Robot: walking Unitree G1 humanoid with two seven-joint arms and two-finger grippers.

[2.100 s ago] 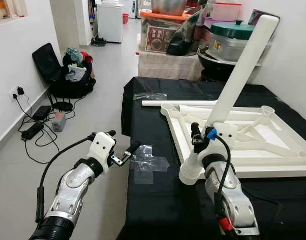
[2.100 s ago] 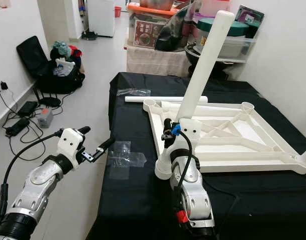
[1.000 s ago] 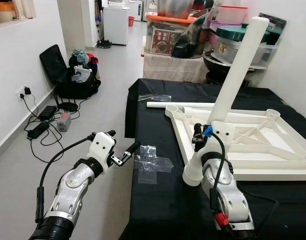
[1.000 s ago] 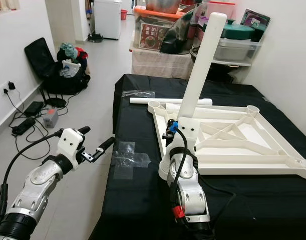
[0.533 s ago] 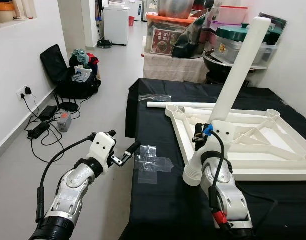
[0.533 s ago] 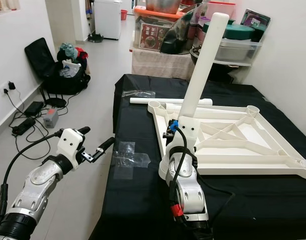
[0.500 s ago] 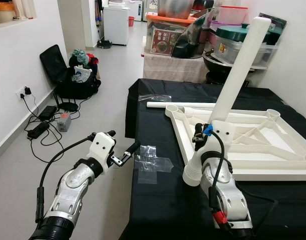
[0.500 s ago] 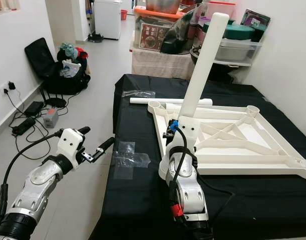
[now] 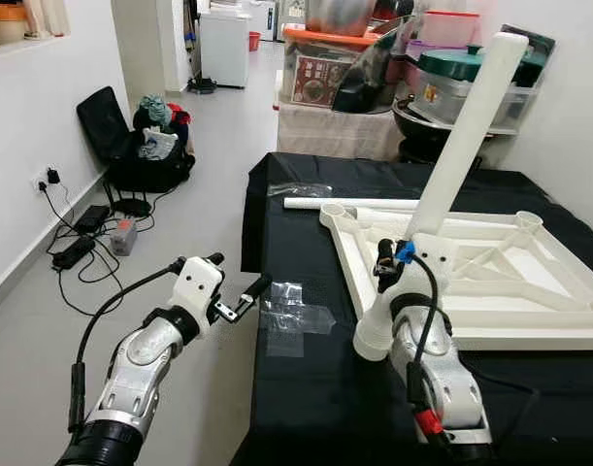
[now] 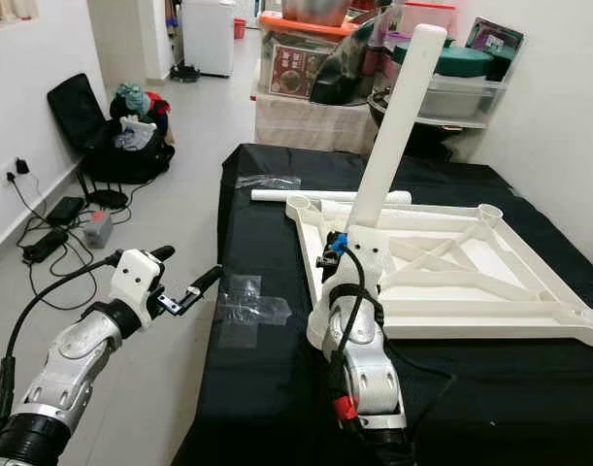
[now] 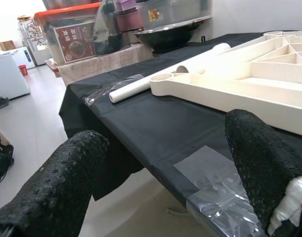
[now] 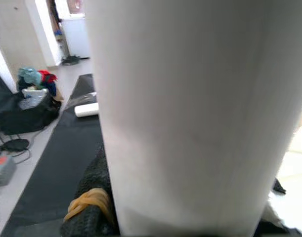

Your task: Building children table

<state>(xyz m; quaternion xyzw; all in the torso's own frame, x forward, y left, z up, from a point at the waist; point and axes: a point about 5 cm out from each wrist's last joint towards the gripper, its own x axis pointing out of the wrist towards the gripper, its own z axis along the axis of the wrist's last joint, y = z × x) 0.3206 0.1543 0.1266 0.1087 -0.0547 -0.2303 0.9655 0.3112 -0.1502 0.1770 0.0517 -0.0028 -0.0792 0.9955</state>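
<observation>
1. Beyond the black-draped surface (image 9: 315, 388), a low stand carries storage boxes: an orange-lidded clear bin (image 9: 315, 58) with a printed carton inside, and a green-lidded box (image 9: 451, 73) beside a dark wok (image 9: 422, 116). I cannot make out the rest of their contents.
2. An open black bag (image 9: 131, 136) on the floor by the wall holds bundled clothes.
3. The right gripper (image 9: 398, 267) is clamped on a long white table leg (image 9: 466, 126), low on the tube. The leg slants up and away, its ribbed lower end (image 9: 371, 340) at the near corner of the frame.
4. The right wrist view shows the white tube pressed between the black fingers (image 12: 89, 197).
5. The left gripper (image 9: 243, 301) hovers off the surface's left edge with its jaws spread wide and empty, next to a sheet of clear plastic (image 9: 291, 316) lying on the cloth.
6. The upturned white tabletop frame (image 9: 471, 282) lies flat on the surface, with a second leg (image 9: 345, 204) lying behind it.
7. Compared with two seconds ago, the view has shifted a little; the leg keeps nearly the same tilt.
</observation>
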